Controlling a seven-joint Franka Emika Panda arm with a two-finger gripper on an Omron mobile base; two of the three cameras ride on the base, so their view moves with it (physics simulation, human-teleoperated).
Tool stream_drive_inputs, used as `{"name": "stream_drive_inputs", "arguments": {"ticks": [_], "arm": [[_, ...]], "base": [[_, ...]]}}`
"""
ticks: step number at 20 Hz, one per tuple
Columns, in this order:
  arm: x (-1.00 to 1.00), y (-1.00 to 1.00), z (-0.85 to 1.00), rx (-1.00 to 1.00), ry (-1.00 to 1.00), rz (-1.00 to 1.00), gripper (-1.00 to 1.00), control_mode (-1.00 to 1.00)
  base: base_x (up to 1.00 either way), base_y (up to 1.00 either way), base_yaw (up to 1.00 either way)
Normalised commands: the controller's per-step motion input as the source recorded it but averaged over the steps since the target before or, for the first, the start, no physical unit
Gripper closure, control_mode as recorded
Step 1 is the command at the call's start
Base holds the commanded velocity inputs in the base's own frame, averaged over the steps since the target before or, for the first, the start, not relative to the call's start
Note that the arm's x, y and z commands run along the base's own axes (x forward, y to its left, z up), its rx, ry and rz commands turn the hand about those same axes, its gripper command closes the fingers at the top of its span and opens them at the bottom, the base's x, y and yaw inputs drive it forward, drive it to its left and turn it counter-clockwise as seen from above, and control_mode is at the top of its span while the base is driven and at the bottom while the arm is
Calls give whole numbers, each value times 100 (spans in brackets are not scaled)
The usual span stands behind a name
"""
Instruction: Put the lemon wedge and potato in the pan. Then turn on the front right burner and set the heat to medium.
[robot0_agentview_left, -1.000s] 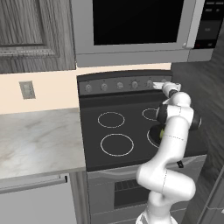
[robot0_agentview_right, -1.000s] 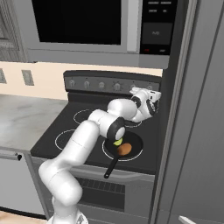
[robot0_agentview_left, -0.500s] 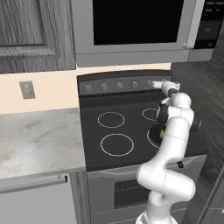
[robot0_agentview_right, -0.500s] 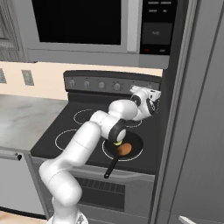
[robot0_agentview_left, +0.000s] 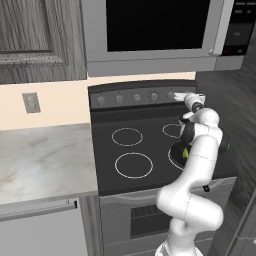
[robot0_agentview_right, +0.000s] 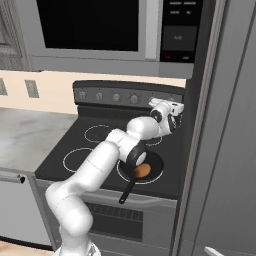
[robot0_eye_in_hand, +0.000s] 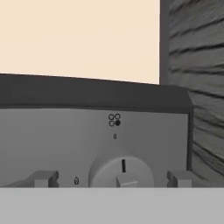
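Note:
The black pan (robot0_agentview_right: 150, 162) sits on the front right burner (robot0_agentview_right: 121, 175), handle (robot0_agentview_right: 127, 190) pointing toward the stove's front edge. The orange-brown potato (robot0_agentview_right: 143, 171) lies inside it. A sliver of the yellow-green lemon wedge (robot0_agentview_left: 185, 152) shows in the pan (robot0_agentview_left: 176, 149) beside my forearm, which hides most of that pan. My gripper (robot0_agentview_left: 188, 97) is up at the control panel's right end. In the hand view the gripper (robot0_eye_in_hand: 113, 179) is open, its fingertips (robot0_eye_in_hand: 43, 178) standing either side of the rightmost knob (robot0_eye_in_hand: 121, 173), apart from it. The knob's pointer stands straight up under the 0 mark.
Several more knobs (robot0_agentview_left: 136, 98) line the control panel. Three white-ringed burners (robot0_agentview_left: 133, 165) lie left and behind the pan. A microwave (robot0_agentview_left: 160, 30) hangs overhead, a dark tall cabinet wall (robot0_agentview_right: 225, 130) stands right of the stove, and a marble counter (robot0_agentview_left: 40, 155) lies left.
The hand has edged slightly toward the control panel's right end; the pan and its contents have not moved.

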Motion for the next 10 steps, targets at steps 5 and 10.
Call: {"name": "stream_drive_inputs", "arguments": {"ticks": [5,10], "arm": [[0,-5,0,1,0,1,-100,-100],[3,-4,-1,0,0,1,100,-100]], "base": [[0,0,0],[0,0,0]]}}
